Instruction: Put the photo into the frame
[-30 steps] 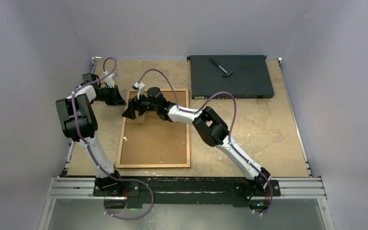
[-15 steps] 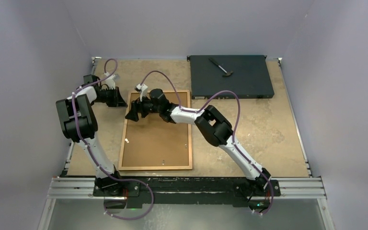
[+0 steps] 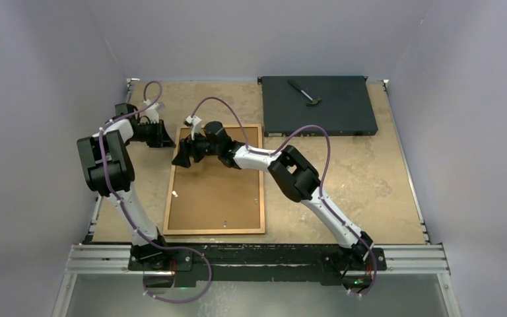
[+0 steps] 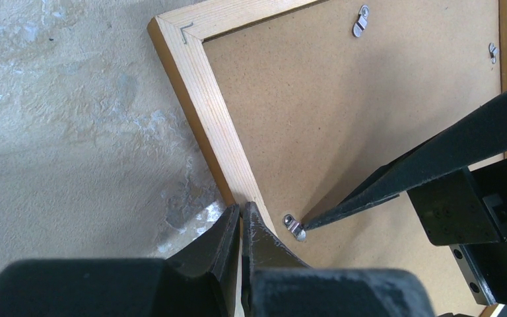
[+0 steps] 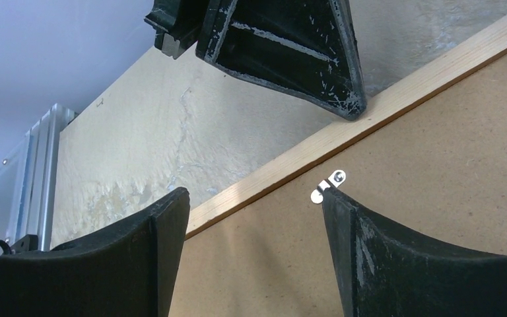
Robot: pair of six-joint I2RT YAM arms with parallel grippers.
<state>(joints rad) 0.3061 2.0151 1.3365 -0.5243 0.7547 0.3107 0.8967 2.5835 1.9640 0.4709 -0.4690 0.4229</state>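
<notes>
The frame point(image 3: 214, 231) lies back-up on the table point(image 3: 370, 185), left of centre, its long sides running from near to far. A brown backing board point(image 3: 214, 195) fills its whole opening, so the photo is hidden from every view.

The left gripper point(image 3: 169, 142) has its jaws pressed together with nothing between them. In the left wrist view its tip point(image 4: 241, 214) rests on the pale wooden rail point(image 4: 204, 112) of the frame, on the left long side. A small staple sits in the mitred corner farther along that rail.

The right gripper point(image 3: 180, 157) reaches in from the right with its jaws wide apart and nothing between them. One finger point(image 4: 383, 191) points its tip at a small metal turn clip point(image 4: 295, 226) on the backing board point(image 4: 343, 99) just inside that rail, and seems to touch it. In the right wrist view the clip point(image 5: 328, 185) sits at that finger's tip. The other finger point(image 5: 165, 251) hangs over the rail's point(image 5: 436, 78) outer edge. The left gripper point(image 5: 343, 99) stands on the rail just beyond.

Far right lies a black flat box point(image 3: 330, 109) with a small hammer-like tool point(image 3: 304, 92) on it. Pale specks on its front edge may be labels, too small to read.
</notes>
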